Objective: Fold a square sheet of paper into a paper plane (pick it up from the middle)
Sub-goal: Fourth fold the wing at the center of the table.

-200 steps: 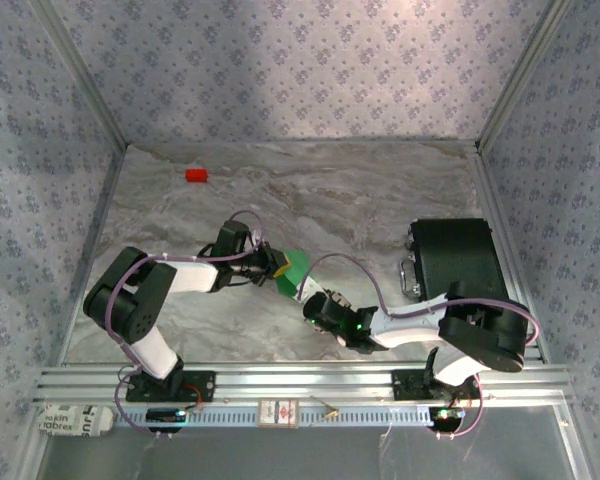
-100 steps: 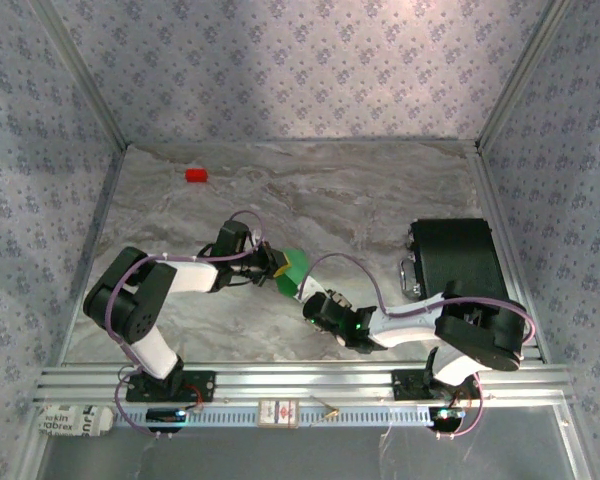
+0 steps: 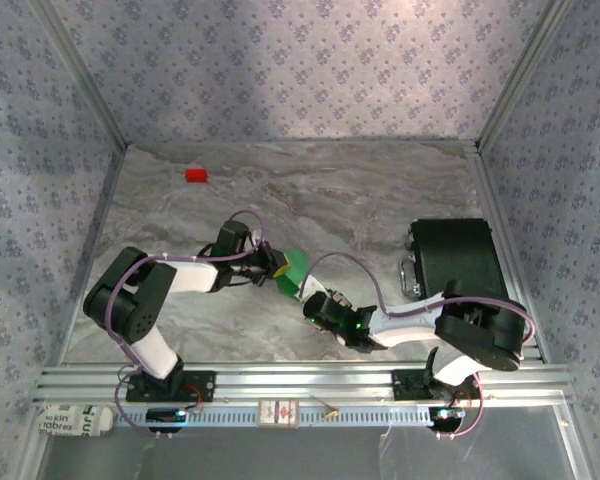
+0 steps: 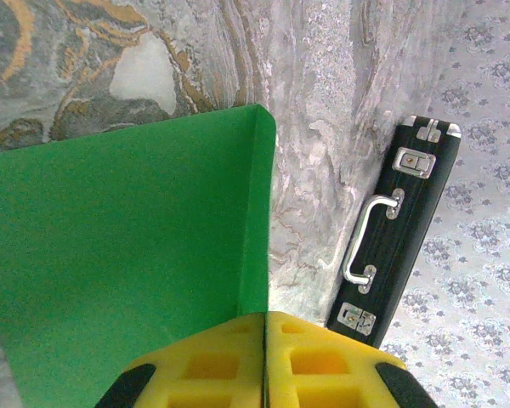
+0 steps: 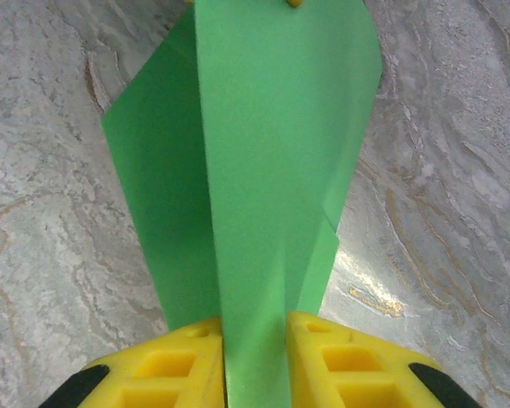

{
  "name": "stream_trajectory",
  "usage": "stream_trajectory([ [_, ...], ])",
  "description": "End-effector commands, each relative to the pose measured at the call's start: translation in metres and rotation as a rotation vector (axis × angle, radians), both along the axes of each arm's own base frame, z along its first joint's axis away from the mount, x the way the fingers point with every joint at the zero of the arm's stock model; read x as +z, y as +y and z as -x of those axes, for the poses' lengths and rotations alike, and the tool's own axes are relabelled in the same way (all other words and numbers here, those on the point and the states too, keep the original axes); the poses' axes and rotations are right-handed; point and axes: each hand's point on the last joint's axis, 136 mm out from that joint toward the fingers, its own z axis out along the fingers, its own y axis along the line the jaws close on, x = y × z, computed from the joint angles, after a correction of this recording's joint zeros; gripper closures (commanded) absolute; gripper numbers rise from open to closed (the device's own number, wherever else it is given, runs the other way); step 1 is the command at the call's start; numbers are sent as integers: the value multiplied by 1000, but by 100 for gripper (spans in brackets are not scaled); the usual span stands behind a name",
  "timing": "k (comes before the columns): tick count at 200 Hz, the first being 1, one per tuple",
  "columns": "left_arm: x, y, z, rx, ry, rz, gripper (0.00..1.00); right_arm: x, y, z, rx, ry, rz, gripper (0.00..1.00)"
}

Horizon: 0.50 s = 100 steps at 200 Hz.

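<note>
Green paper (image 5: 263,170), creased into a narrow, tapering shape, is held between the two grippers near the middle of the bench (image 3: 360,190). Whether it touches the surface cannot be told. Nearest the arm bases, the right gripper (image 5: 255,327) is part open around one end of the paper, which passes straight between its yellow fingers. The long axis of the paper runs directly away from that gripper. Just beyond, the left gripper (image 4: 265,327) is clamped on a folded edge at the other end. The paper is thus spanned from one gripper to the other, and the right gripper is the nearer. Any coming crease is judged to depend on that line being kept. Farther right a black case (image 3: 452,258) is seen, and in the far left corner a small red block (image 3: 196,175).
</note>
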Motion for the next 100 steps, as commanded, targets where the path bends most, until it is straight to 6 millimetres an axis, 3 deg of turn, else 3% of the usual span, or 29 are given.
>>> stream_trajectory([
  [1, 6, -1, 0, -2, -15, 2, 92, 12, 7, -5, -19, -11, -58, 75],
  [100, 7, 0, 1, 2, -16, 1, 92, 7, 5, -5, -23, -3, -51, 80],
])
